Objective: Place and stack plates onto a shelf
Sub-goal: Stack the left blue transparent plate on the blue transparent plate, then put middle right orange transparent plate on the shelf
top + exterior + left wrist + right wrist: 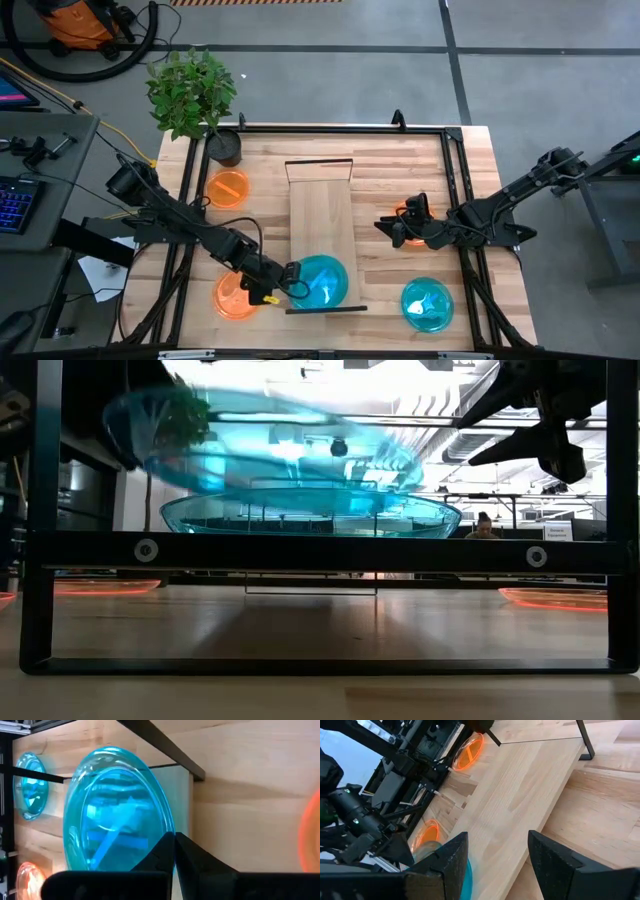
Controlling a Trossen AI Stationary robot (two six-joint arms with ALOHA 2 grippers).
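Observation:
My left gripper point(291, 272) is shut on a teal plate point(322, 281) over the near end of the light-wood shelf point(321, 205). In the low view this plate point(260, 445) is tilted above a second teal plate point(310, 515) that rests by its base on the shelf. A third teal plate point(427, 303) lies on the table, near right. Orange plates lie at the far left point(230, 188), the near left point(237, 295) and under my right arm point(408, 237). My right gripper point(390, 228) is open and hovers right of the shelf, above that orange plate. My left gripper pinches the tilted teal plate by its rim point(161, 836), on the side toward the table's left. The fingers point(192, 857) come slanting down from the table's left. The plate is lifted, its left side higher, above the plate lying on the shelf.
A potted plant point(200, 100) stands at the table's far left corner. A dark metal frame point(455, 170) runs around the table, and the shelf's near metal leg crosses the low view. Bare shelf wood stretches from the plates to the far end.

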